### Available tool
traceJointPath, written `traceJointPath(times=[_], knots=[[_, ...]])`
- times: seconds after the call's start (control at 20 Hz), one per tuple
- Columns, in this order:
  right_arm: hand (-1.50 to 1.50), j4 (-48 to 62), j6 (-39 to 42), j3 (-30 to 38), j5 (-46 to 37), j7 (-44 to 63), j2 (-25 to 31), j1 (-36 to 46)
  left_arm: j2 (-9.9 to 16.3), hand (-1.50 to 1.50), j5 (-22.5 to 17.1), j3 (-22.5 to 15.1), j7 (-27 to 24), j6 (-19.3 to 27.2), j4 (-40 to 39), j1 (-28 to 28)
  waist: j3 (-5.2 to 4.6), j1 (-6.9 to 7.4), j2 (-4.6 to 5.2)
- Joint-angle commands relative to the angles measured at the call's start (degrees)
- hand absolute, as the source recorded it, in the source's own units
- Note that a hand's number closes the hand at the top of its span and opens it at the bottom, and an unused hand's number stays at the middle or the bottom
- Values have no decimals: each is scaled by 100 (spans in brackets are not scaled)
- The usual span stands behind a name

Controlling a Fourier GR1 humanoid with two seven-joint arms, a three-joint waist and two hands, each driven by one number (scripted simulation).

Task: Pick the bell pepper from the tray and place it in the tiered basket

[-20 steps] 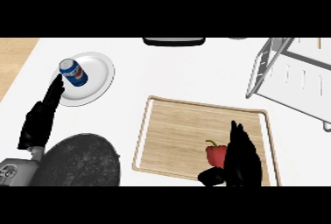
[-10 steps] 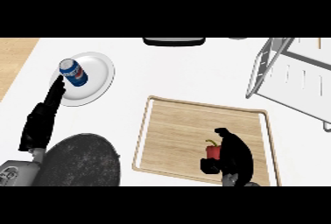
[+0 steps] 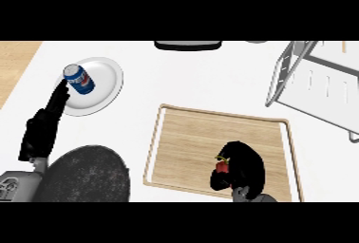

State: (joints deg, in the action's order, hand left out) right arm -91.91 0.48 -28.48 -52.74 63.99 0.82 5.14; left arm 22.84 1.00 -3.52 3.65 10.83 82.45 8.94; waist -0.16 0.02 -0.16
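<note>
Right hand [image 3: 242,167]: fingers curled round the bell pepper [image 3: 222,167], most of which is hidden.
Bell pepper: over the tray [image 3: 189,142]; contact cannot be told.
Left hand [image 3: 45,124]: fingers straight, tips beside the can [image 3: 79,79].
Tiered basket [image 3: 312,78]: cut off at the edge.

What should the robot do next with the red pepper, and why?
Probably lift it straight up. The right hand is already curled round the bell pepper, which sits low on the wooden tray. The tiered basket stands up and to the right, so the pepper likely has to rise clear of the tray's rim before it travels there.
</note>
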Motion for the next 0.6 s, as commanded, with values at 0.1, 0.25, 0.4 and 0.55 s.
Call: traceJointPath(times=[0.1, 0.25, 0.4, 0.55], knots=[[150, -424, -728, -152, -162, 726, -78, -258, -96, 0, 141, -35, -7, -14, 220, -251, 16, 0, 2], [150, 254, -628, -103, 273, 1101, -78, 1200, -34, 0, 42, 196, -313, -227, -137, -69, 14, 55, 26], [150, 1919, -545, 574, 777, 260, -79, 2682, -281, 0, 278, -178, -58, -28, 109, -83, 19, 268, 81], [150, 2793, -1141, 1106, 649, -471, -80, 3440, -360, 0, 264, -77, -283, -9, -259, 156, 16, 243, 112]])
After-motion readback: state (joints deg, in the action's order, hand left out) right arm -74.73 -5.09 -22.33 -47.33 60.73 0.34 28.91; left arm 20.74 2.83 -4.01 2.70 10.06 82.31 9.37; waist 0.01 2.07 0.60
